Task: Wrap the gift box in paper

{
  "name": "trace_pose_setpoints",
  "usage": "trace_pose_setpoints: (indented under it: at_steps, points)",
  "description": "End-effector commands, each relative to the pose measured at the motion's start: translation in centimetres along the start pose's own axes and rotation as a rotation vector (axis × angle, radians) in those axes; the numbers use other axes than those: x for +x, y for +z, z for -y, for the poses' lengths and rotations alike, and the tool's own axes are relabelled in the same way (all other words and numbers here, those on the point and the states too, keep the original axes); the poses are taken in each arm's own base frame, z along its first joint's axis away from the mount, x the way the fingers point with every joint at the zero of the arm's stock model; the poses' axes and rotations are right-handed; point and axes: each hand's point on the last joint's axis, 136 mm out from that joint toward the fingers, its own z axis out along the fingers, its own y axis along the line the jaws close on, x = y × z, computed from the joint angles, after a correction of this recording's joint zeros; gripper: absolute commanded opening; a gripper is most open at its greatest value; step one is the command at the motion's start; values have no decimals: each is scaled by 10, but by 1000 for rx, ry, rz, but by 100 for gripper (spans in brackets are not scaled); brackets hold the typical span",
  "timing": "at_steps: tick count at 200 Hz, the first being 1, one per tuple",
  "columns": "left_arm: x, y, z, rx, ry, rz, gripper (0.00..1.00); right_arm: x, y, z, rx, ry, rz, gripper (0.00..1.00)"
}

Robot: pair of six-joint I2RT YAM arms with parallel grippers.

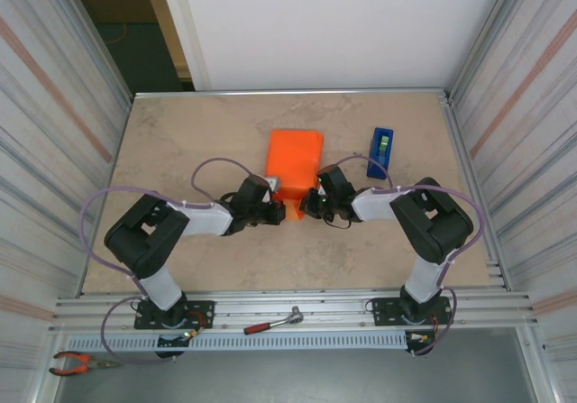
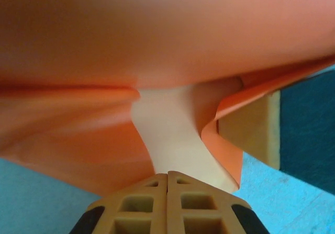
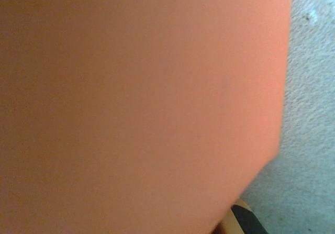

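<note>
The paper (image 1: 294, 155) lies a little beyond the middle of the surface (image 1: 198, 141), folded into a bright orange parcel with a short flap hanging off its near edge. The gift box (image 2: 255, 126) is almost wholly covered. In the left wrist view a fingertip of the right gripper shows by the orange sheet on the right. In the same view a pale strip runs from the folds down toward the fingertips, and I cannot tell what it is.

The left gripper (image 1: 278, 212) sits at the near left of the flap, touching it. Its fingers (image 2: 149, 197) are almost together with barely a gap. Whether a fold of paper is pinched between them cannot be told. The right gripper (image 1: 310, 206) sits at the near right of the flap, facing the left one across it, and it is closed as well. Its wrist view is pressed so near the orange sheet that only a sliver of one finger shows, and any hold on the sheet cannot be made out.

A blue tape dispenser (image 1: 380, 152) stands to the right of the parcel, apart from it. On the metal rail by the arm bases lies a red-handled ratchet (image 1: 273, 322), and orange-handled pliers (image 1: 77, 362) rest at the near left corner.
</note>
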Motion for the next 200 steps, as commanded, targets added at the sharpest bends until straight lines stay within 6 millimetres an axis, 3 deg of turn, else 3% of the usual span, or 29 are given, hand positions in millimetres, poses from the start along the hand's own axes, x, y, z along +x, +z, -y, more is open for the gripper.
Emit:
trace_pose_setpoints:
  at_steps: [1,21,39,74,97,124,144,175,200]
  points:
    - [6,8,0,-2,15,-14,0,15,-7,24,102,-5,-66,0]
    - [4,-1,1,3,3,-4,0,5,-26,8,63,-22,-43,0]
    - [-14,-21,12,12,14,41,0,-10,-52,-5,29,-32,5,0]
    - [-66,-70,24,45,8,159,26,-50,-103,-10,20,-28,118,0]
    - [-106,-92,9,32,-26,221,43,-81,-120,6,35,33,172,0]
    - [-142,-91,-16,35,-66,210,54,-109,-111,21,34,103,157,0]
    - [-155,-78,-29,33,-67,179,57,-119,-95,26,50,116,125,0]
    - [-160,-55,-30,68,-56,124,58,-125,-68,24,59,114,81,0]
    - [-150,-40,-28,102,-75,71,58,-126,-49,13,37,100,36,0]
